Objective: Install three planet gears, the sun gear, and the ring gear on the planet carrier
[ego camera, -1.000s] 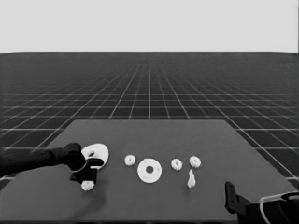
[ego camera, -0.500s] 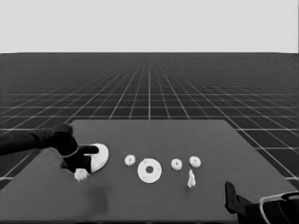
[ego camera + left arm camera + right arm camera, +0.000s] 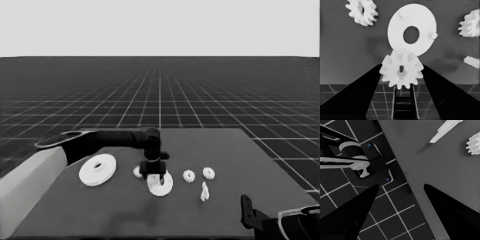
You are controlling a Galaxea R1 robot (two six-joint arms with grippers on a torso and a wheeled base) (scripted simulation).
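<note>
Gripping a planet gear (image 3: 401,72) between its two fingers, the left gripper (image 3: 153,175) hangs directly over the smaller round part (image 3: 161,184), which lies near the middle of the table (image 3: 260,175), toward its front edge. In the left wrist view the smaller round part shows short pegs on its face, and the held gear sits just above its rim, probably not yet seated, though the gap is hard to judge. To seat it well, the gear's centre hole should be lined up over one peg before lowering, keeping the gear level. Three more gears lie close around; the larger round part (image 3: 98,170) rests toward the left edge. The right gripper (image 3: 401,202) waits, fingers spread and empty, at the front right corner.
</note>
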